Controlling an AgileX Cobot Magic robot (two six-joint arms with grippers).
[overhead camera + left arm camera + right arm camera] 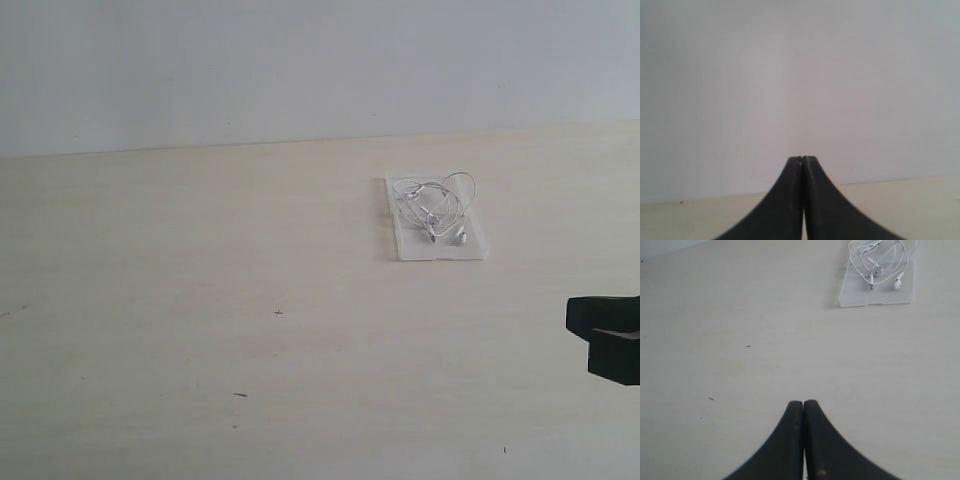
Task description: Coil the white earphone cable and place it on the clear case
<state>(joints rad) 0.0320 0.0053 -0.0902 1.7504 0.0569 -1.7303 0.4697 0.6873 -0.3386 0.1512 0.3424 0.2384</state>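
Note:
The white earphone cable [437,207] lies in loose loops on the clear case [474,247], which rests flat on the pale wooden table toward the back right. The right wrist view shows the same cable [879,260] with two earbuds on the case [855,295], far ahead of my right gripper [803,402]. That gripper is shut and empty; a black part of the right arm [608,335] shows at the exterior view's right edge. My left gripper [803,158] is shut and empty, facing the wall above the table's far edge. It does not show in the exterior view.
The pale wooden table [200,300] ends at a grey-white wall [300,70] behind. A few small dark specks [240,395] mark the tabletop.

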